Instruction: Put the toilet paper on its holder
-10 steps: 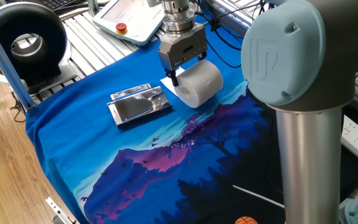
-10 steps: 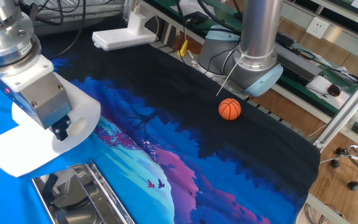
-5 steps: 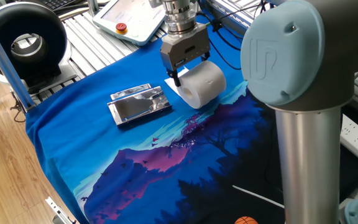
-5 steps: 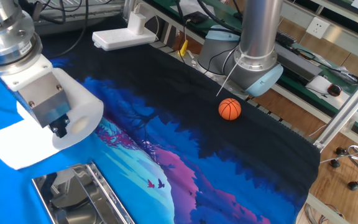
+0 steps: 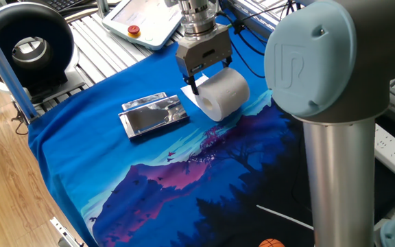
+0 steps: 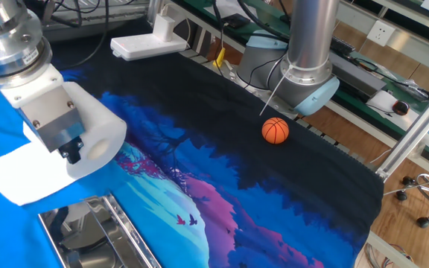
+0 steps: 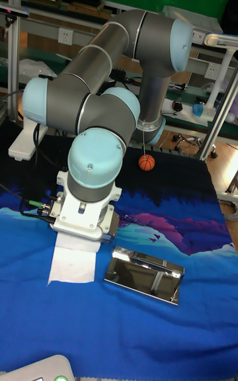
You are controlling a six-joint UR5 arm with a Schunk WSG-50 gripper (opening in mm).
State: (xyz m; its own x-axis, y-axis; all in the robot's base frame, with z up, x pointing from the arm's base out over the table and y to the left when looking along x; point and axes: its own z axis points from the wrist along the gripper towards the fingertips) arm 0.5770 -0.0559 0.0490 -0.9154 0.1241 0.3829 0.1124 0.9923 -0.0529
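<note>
One fixed view: gripper (image 5: 196, 85) is clamping the toilet paper (image 5: 223, 94), jaws closed across its two ends, roll resting just right of the holder (image 5: 153, 114) on the blue cloth (image 5: 101, 171).

Other fixed view: loose sheet (image 6: 22, 170) is trailing onto the cloth; orange ball (image 6: 275, 130) is sitting well apart.

Tall fixed view: holder is lying beside the sheet; roll hidden behind the arm.

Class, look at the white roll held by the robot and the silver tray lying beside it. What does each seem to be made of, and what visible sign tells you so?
Toilet paper: soft matte white paper; a loose sheet trails onto the cloth. Holder: probably polished metal, given its mirror-like face and folded edges.
</note>
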